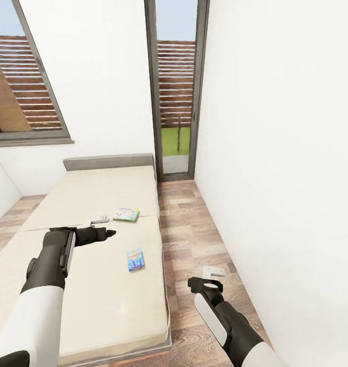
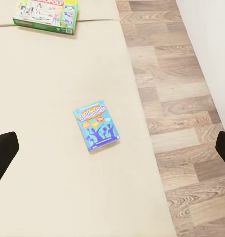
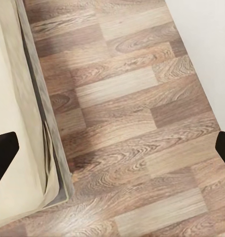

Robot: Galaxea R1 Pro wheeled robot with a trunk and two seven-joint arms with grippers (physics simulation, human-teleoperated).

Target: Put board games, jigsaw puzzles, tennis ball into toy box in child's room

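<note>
Beige mattress covers the bed (image 1: 82, 204), which carries two board games. The blue board game (image 1: 135, 259) lies nearest, close to the mattress's right edge; the green Monopoly box (image 1: 126, 214) lies farther up, near the same edge. The left gripper (image 1: 103, 220) hangs over the mattress, fingers spread wide, empty. The right gripper (image 1: 215, 272) hangs over the wood-plank floor (image 1: 194, 239) beside the bed, also wide and empty.

A home bedroom: a low beige bed (image 1: 92, 244), wood-plank floor (image 1: 194, 229), white walls, tall windows (image 1: 176, 86).
</note>
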